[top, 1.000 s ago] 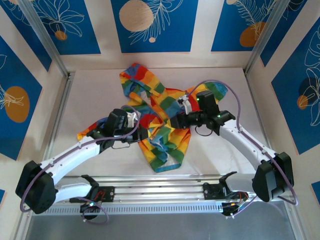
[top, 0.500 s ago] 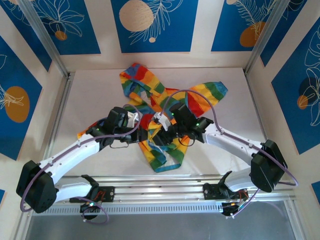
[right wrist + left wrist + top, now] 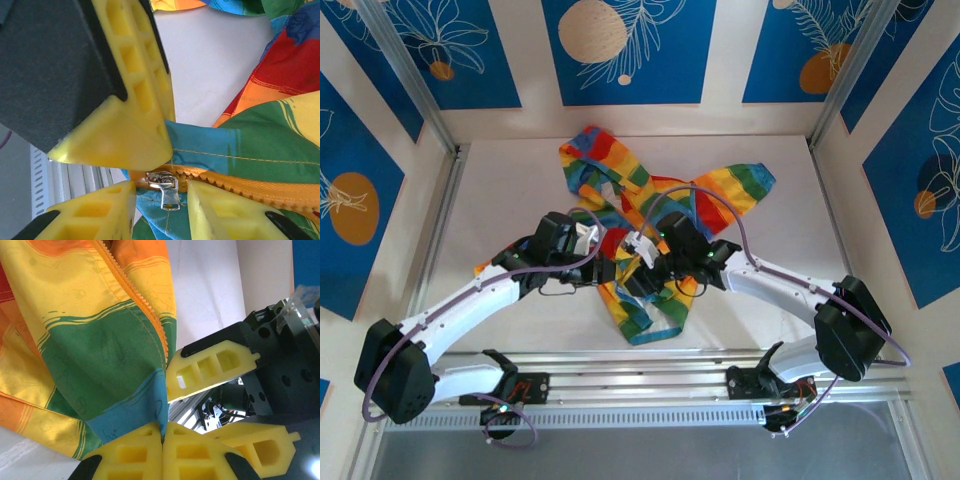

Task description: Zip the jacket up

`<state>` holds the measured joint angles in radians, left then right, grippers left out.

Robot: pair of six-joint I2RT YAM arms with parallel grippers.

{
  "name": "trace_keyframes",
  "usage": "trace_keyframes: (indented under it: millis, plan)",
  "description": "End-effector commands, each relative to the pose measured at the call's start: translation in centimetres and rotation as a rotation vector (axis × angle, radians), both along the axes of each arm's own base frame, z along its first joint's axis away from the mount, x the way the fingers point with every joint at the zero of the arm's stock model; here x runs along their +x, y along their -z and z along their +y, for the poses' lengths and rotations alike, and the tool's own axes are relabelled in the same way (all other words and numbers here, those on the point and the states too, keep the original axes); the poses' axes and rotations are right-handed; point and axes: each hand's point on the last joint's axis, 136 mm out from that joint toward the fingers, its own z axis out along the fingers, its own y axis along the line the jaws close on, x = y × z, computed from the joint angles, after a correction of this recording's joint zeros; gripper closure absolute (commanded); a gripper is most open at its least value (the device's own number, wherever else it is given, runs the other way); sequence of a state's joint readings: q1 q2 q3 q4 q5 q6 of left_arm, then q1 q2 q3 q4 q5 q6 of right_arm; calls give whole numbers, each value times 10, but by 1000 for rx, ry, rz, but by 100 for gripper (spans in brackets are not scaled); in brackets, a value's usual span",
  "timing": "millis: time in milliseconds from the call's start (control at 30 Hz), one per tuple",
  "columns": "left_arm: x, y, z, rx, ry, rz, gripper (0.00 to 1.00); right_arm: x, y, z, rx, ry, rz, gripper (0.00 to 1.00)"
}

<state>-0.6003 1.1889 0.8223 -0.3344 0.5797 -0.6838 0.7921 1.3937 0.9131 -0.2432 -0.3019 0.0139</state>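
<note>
Clamping left gripper (image 3: pixel 162 434) shut on the jacket (image 3: pixel 620 165) hem at centre of the table (image 3: pixel 510 200), bracketing zipper slider (image 3: pixel 162 181) with right gripper (image 3: pixel 145 176) part-open, grip unconfirmed, risking slider slipping free or bunched fabric jamming zipper teeth (image 3: pixel 132 290) when pulling.

table (image 3: pixel 510 190) lies open either side of jacket (image 3: pixel 620 190).

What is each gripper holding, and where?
Left gripper pinches the rainbow-striped fabric jacket on its blue stripe at the zipper edge; right gripper brackets the metal zipper slider, grip uncertain.
</note>
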Motion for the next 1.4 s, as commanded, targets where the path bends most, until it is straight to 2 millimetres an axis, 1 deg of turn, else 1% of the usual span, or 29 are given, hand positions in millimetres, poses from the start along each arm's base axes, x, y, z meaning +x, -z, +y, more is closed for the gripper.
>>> trace_keyframes:
  millis: [0, 67, 200, 267, 367, 567, 833, 967, 1133, 1367]
  plan:
    - [2, -18, -2, -35, 32, -36, 100, -1, 10, 1, -22, -35, -45, 69]
    - [0, -19, -2, -37, 37, -39, 100, -2, 10, 3, -25, -52, -60, 72]
    - [-2, -18, -1, -34, 47, -34, 100, -4, 11, 7, -36, -75, -120, 85]
    - [-3, -18, 0, -28, 52, -33, 100, -5, 11, 8, -38, -81, -133, 89]
    - [-4, -19, 1, -16, 58, -36, 100, -7, 13, 8, -44, -80, -146, 91]
    - [-3, -20, 6, -3, 57, -41, 100, -5, 14, 1, -66, -53, -179, 100]
    - [-4, -17, 10, 9, 52, -42, 100, -3, 9, -5, -57, -19, -181, 100]
    - [-4, -18, 10, 11, 53, -44, 100, 0, 12, -8, -69, 4, -173, 100]
    - [-6, -19, 11, 16, 66, -46, 100, 12, 18, -15, -118, 73, -157, 100]
    - [-6, -18, 12, 28, 74, -47, 100, 20, 17, -20, -114, 114, -136, 100]
